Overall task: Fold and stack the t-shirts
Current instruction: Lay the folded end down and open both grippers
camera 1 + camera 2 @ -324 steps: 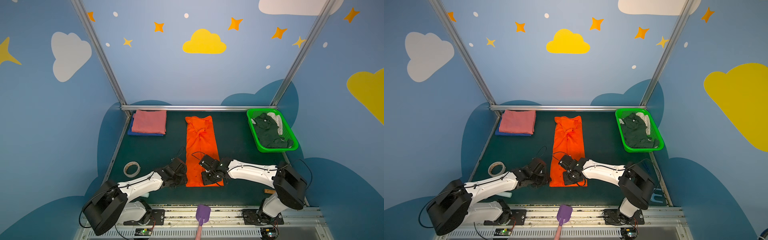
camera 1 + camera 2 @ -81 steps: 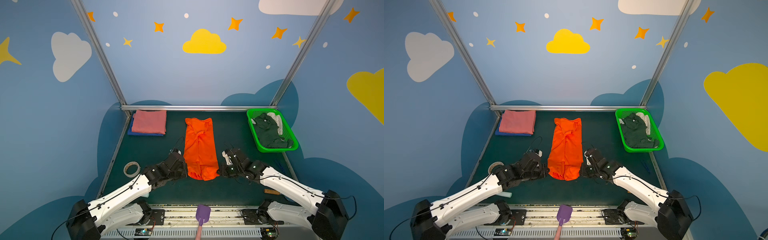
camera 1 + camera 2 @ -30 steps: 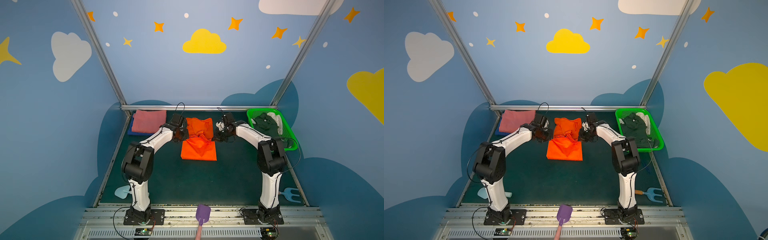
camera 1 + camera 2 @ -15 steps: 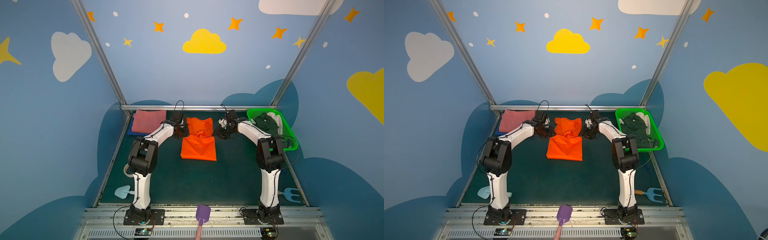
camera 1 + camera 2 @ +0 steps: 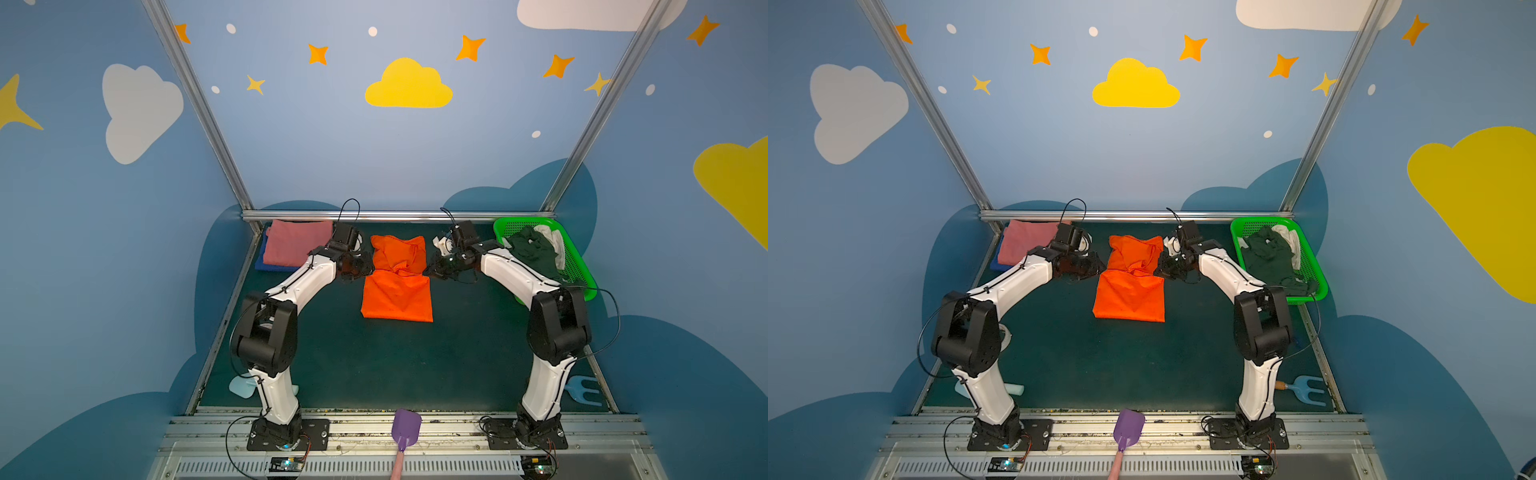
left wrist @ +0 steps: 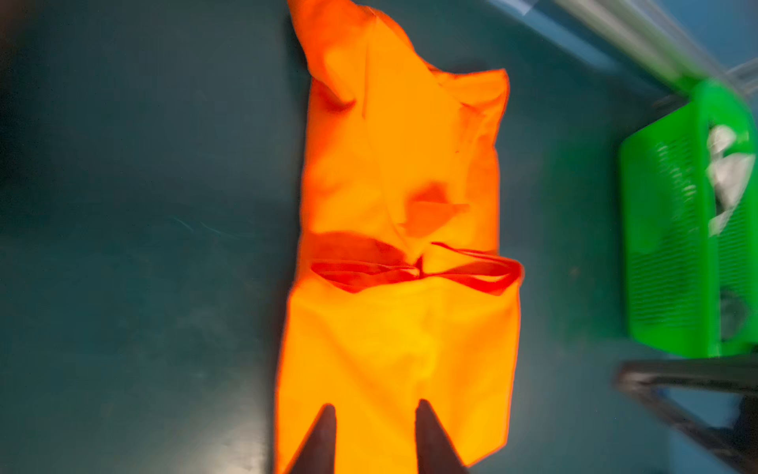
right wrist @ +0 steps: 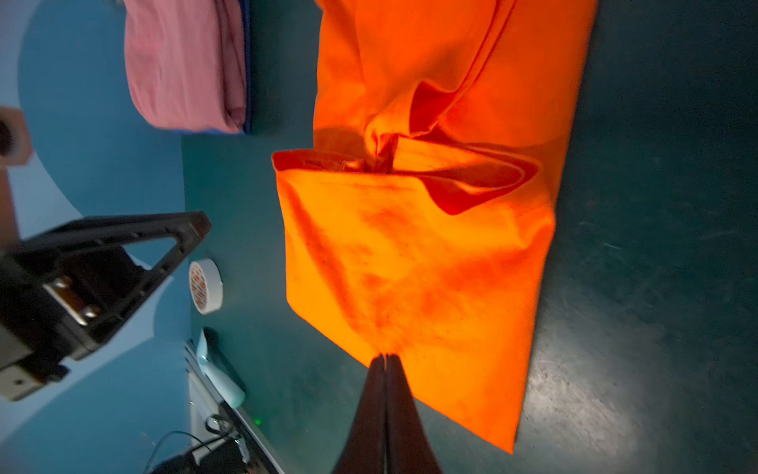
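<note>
Orange t-shirt (image 5: 397,291) lies near basket (image 5: 580,269) (holding dark clothes (image 5: 532,253)).

Both arms (image 5: 303,282) are showing white shells, black joints, trailing black cables (image 5: 350,200). The left pincer (image 6: 371,410) is looking dark.

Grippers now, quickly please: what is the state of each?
Left gripper: open, over the vivid orange cloth t-shirt.
Right gripper: shut, at its edge; grip unclear.
</note>
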